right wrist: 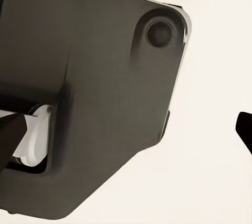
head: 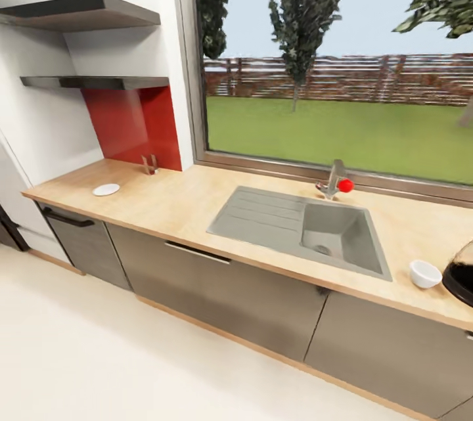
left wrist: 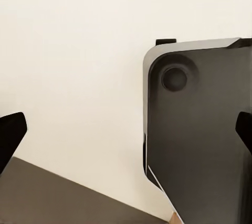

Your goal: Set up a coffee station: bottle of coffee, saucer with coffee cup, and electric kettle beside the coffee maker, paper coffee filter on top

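Both grippers show as dark fingertips at the picture sides of their wrist views: the left gripper has its fingers spread wide with nothing between them, over pale floor and a dark rounded panel of the robot's base, and the right gripper is likewise spread and empty, one fingertip lying against a similar dark panel. From the head view, the kitchen countertop runs from a left end below two dark wall shelves to the right, where the picture cuts it off. The saucer lies flat near the left end, close to the front edge, with bare worktop all around it. A small metal holder stands by the back edge in front of the red wall panel. The grey sink is set into the middle, its tap with a red knob at the back edge under the window. The coffee cup sits well apart from the saucer, near the front edge right of the sink; its handle cannot be made out. Just beside it, a dark rounded glassy body is cut by the frame, probably the electric kettle. Wide pale floor lies open before the grey cabinet fronts.
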Controlling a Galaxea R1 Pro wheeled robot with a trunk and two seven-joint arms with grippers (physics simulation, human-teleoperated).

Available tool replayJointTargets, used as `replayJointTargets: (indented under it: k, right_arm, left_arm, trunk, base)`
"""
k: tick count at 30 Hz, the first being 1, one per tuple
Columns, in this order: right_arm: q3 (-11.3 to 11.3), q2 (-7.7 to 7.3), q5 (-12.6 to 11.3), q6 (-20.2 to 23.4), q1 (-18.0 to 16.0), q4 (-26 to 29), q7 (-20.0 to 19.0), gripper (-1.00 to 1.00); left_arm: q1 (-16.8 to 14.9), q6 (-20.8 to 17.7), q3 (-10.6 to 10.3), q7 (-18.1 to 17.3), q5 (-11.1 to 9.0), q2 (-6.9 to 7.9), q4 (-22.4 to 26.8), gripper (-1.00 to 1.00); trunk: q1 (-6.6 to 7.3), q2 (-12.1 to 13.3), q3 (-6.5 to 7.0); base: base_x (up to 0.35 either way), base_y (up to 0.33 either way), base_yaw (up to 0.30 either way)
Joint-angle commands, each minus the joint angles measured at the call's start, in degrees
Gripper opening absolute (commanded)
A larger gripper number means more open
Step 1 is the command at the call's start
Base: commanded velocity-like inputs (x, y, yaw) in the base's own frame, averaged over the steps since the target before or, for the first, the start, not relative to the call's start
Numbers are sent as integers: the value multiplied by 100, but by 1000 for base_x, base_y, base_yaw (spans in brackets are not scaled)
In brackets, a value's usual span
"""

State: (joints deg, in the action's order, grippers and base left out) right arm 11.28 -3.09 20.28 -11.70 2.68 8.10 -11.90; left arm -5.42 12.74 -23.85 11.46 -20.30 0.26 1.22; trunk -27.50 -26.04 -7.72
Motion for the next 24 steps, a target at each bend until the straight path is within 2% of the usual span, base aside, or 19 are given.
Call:
replayJointTargets:
  k: [1, 12, 24]
  right_arm:
    - [50, 1, 45, -8, 4, 16, -31, 100]
    - [50, 1, 46, -8, 4, 16, -31, 100]
    - [49, 24, 24, -18, 4, 118, -46, 100]
  left_arm:
    - [-3, 9, -53, 15, -38, 0, 1, 100]
    - [-3, 12, -58, 6, -36, -6, 1, 100]
    - [-3, 18, -42, 7, -36, 0, 18, 100]
  trunk:
    - [-4, -9, -9]
    - [-4, -9, -9]
    - [-4, -9, -9]
  base:
    - [166, 322, 277]
    - [213, 286, 260]
    - [277, 235, 21]
